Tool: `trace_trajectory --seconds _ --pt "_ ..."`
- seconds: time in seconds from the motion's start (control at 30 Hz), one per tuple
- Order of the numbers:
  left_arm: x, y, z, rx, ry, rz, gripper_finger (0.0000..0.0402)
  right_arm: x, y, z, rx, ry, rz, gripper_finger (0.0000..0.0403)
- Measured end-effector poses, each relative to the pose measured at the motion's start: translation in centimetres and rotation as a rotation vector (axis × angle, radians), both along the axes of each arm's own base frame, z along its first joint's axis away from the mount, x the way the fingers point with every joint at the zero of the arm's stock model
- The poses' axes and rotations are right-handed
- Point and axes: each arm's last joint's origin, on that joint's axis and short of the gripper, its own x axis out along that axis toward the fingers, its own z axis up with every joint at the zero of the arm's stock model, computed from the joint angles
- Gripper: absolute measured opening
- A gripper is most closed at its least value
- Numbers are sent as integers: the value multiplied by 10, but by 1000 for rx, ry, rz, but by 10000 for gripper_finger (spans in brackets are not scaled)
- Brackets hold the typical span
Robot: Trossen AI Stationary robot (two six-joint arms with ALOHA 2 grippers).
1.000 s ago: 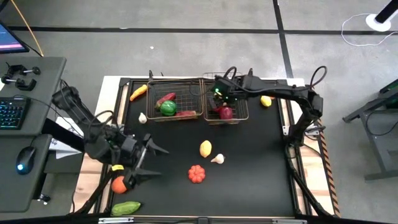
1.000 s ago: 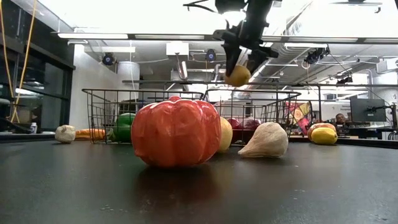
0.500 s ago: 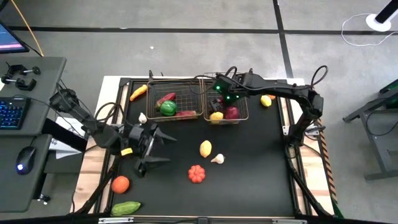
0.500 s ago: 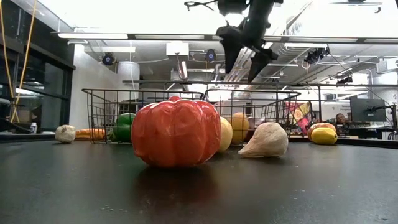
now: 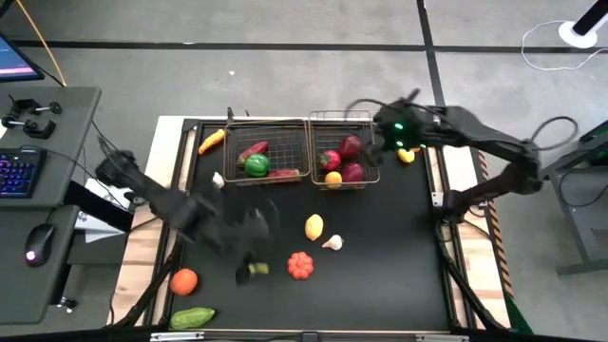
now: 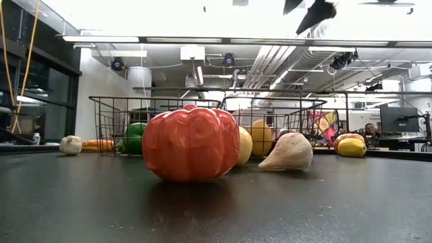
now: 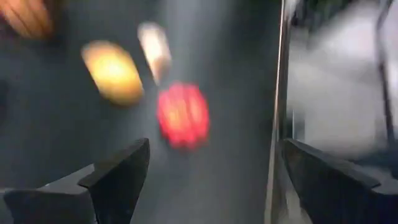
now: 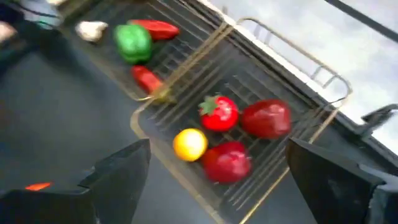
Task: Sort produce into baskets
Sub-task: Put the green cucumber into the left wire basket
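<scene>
My right gripper is open and empty, above the right edge of the right wire basket. That basket holds a lemon, a tomato and two red apples. The left basket holds a green pepper and red peppers. My left gripper is open and empty over the table's near middle. It faces a red tomato with a lemon and a garlic beyond it. All three lie on the table.
On the black table lie an orange and a green vegetable at the near left. A garlic and an orange carrot-like piece lie beside the left basket. A lemon lies right of the right basket.
My right gripper has opened and dropped the lemon into the right basket, then risen and gone toward the table's right edge. My left gripper, open throughout, has turned and come down closer to the table.
</scene>
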Motion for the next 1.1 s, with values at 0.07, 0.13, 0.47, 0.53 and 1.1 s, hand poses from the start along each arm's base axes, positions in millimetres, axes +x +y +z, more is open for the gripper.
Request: trace_trajectory --seconds 0.07,0.13,0.47,0.53,1.1 --pt "0 -23 -28 -26 229 -70 354 -12 11 1 14 -42 21 365" --pt "-4 -48 -56 -48 435 -137 354 -21 21 -2 34 -71 49 365" --pt "-34 -127 -149 -20 937 -193 354 -24 51 -48 102 -153 160 365" --pt "-39 -135 -158 -41 1002 -182 354 -22 52 -57 123 -146 154 365" --pt "-50 -154 -203 50 1115 -122 354 -11 55 -61 187 -263 169 365"
